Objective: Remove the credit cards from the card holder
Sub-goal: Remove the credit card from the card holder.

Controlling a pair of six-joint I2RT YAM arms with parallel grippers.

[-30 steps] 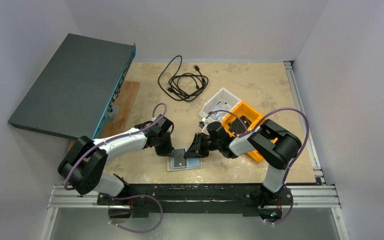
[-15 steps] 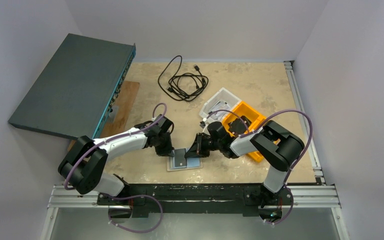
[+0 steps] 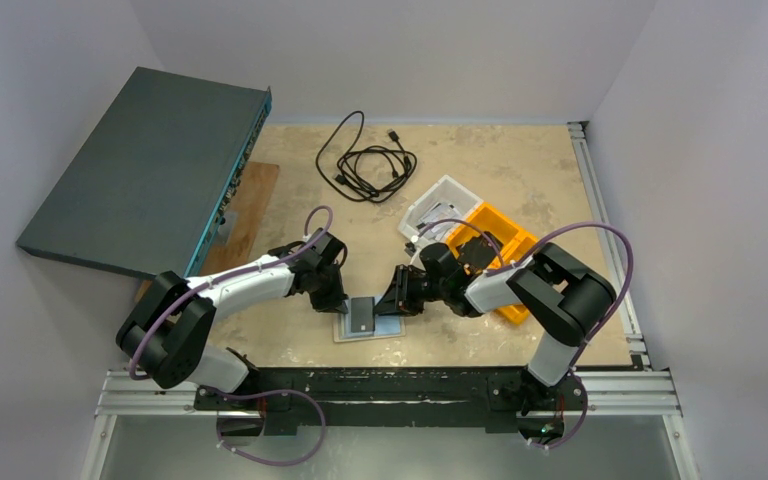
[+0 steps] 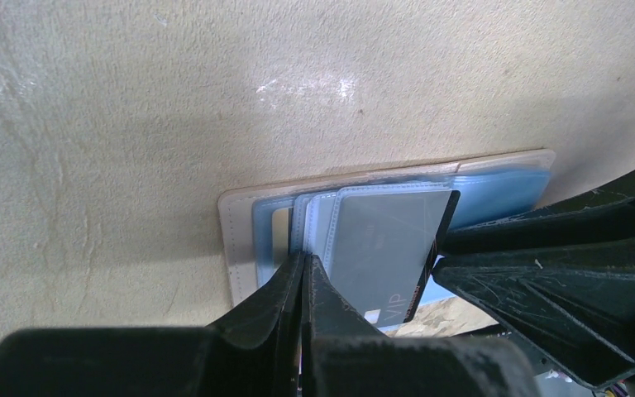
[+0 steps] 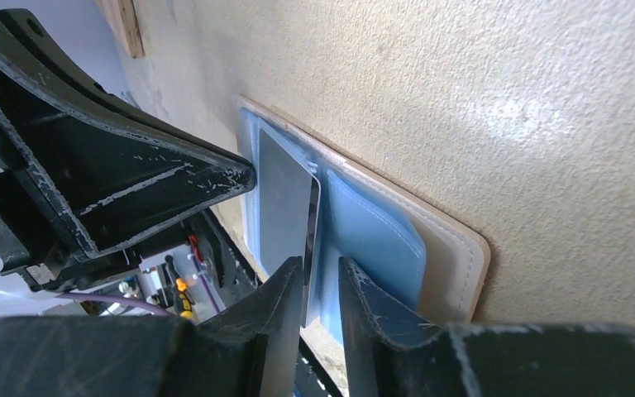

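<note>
The card holder (image 3: 388, 327) lies unfolded near the table's front edge, cream outside (image 4: 240, 248) and blue pockets inside (image 5: 380, 240). A grey credit card (image 4: 384, 240) sticks partway out of a pocket and tilts up (image 3: 362, 315). My left gripper (image 4: 304, 265) is shut, its tips pressing on the holder's left pockets beside the card. My right gripper (image 5: 321, 273) comes in from the right, jaws slightly open, with the card's edge (image 5: 285, 198) standing loose between them. A second card's pale edge (image 4: 279, 236) shows in a pocket.
An orange bin (image 3: 505, 240) and a white tray (image 3: 440, 200) sit behind the right arm. A coiled black cable (image 3: 365, 160) lies at the back. A large dark grey box (image 3: 150, 170) overhangs a wooden board (image 3: 245, 215) at the left. The metal rail (image 3: 390, 385) borders the front.
The right jaws shut on the grey card and have now parted again, leaving it loose between them. The right arm has shifted slightly right. The left gripper has stayed pressed on the holder.
</note>
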